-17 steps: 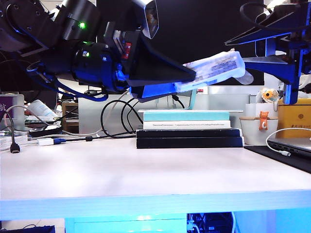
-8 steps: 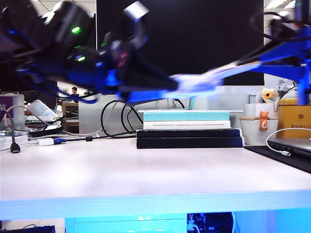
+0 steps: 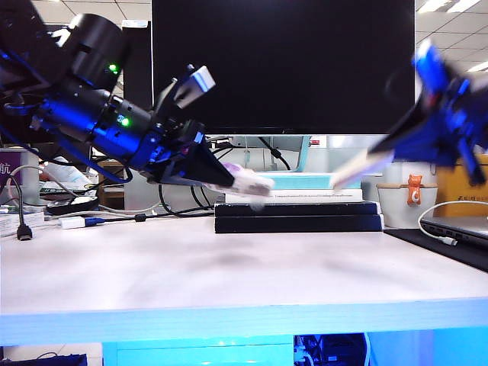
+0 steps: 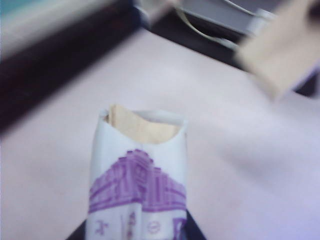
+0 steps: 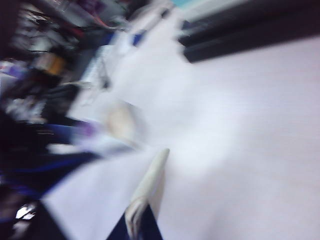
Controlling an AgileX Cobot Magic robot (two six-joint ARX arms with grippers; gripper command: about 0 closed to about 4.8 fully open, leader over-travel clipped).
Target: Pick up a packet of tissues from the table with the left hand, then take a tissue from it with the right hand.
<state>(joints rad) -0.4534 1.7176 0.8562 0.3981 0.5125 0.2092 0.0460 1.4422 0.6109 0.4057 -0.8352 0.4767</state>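
Observation:
The packet of tissues [image 3: 250, 183] is white with a purple print and hangs above the table [image 3: 229, 282]. My left gripper [image 3: 229, 179] is shut on it, left of the middle. In the left wrist view the packet [image 4: 137, 175] sticks out from between the black fingers [image 4: 194, 231], and beige sheets show at its open end. My right gripper [image 3: 390, 151] is blurred at the right. It is shut on one beige tissue [image 3: 360, 168], which is clear of the packet. In the right wrist view the tissue [image 5: 150, 182] stands edge-on between the jaws of the right gripper [image 5: 135, 227].
A stack of books [image 3: 297, 206] lies at the back centre below a dark monitor [image 3: 282, 65]. A laptop [image 3: 457, 227] with a white cable sits at the right edge. A white cup [image 3: 408, 204] stands behind it. Cables and clutter [image 3: 46, 210] lie at the back left.
The right gripper closed on a tissue at the packet's end and drew it out to the right. The left gripper carried the packet down and to the left, so the two grippers are now apart.

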